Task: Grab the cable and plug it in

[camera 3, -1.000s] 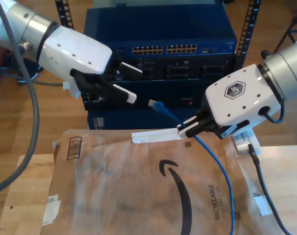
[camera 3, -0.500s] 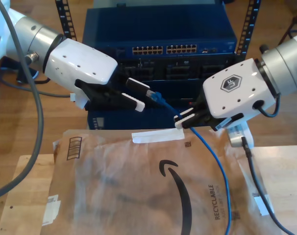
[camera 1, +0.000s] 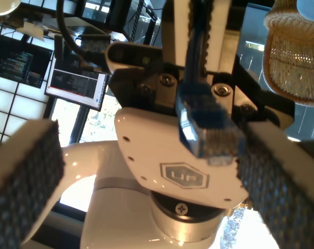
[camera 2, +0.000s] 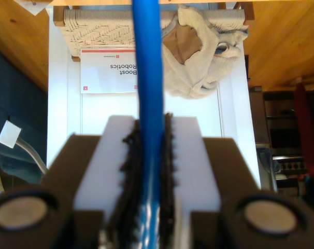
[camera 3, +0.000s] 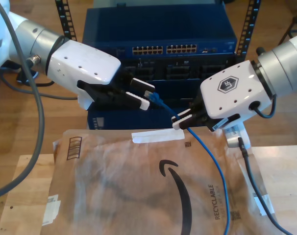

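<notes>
First wrist view: the RJ45 plug [camera 1: 206,127] of the cable [camera 1: 198,31] stands between the ribbed pads [camera 1: 279,181] of my first gripper [camera 1: 146,171], closer to one pad than the other. The jaws are spread and nothing is pinched. Behind the plug sits the white body of the other arm. Judged step: hand-over of the plug end. To do it well, centre the plug between the pads, close on the plug housing rather than the latch tab, and keep the plug's long axis in line with the jaws so it can later be pushed straight into a port.

Second wrist view: my second gripper [camera 2: 149,155] has its jaws pressed together on the blue cable, which runs straight out through the toothed pads. It should hold steady until the other jaws close.

Exterior view: my first gripper [camera 3: 141,95] reaches in from the upper left, fingers level, pointing toward the plug [camera 3: 156,99]. My second gripper [camera 3: 180,121] comes from the right, angled down and leftward; the cable [camera 3: 212,166] trails over the paper mailer [camera 3: 114,186] on the table [camera 3: 31,186]. The blue switch rack [camera 3: 163,34] stands behind — its ports face the arms.
</notes>
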Motion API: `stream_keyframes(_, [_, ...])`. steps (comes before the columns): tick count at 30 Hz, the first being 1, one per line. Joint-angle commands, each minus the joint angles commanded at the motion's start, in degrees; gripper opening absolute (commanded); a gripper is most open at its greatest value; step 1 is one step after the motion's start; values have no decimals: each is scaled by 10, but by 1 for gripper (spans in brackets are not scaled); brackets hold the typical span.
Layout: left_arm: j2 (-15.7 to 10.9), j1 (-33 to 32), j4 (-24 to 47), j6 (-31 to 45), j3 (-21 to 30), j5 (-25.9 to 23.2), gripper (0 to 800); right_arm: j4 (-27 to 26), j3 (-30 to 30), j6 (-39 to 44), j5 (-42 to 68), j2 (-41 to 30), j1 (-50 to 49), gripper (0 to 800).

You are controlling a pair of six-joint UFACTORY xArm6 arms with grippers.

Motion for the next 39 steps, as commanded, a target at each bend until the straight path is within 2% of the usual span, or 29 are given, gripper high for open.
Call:
stream_keyframes(3, [0,0,0,-9,-1,1,449,0,0,0,0,0,0,6])
stream_keyframes(6, [0,0,0,-25,0,3,411,0,0,0,0,0,0,7])
stream_keyframes(27, [-1,0,2,-26,11,-7,299,0,0,0,0,0,0,8])
stream_keyframes(31, [-1,0,4,-26,11,-8,245,0,0,0,0,0,1,8])
stream_keyframes(33, [-2,1,3,-26,11,-23,237,0,1,0,0,0,0,8])
stream_keyframes(35, [-2,1,3,-26,12,-31,194,0,1,0,0,0,1,8])
stream_keyframes(39, [-2,1,3,-26,12,-32,185,0,1,0,0,0,1,8])
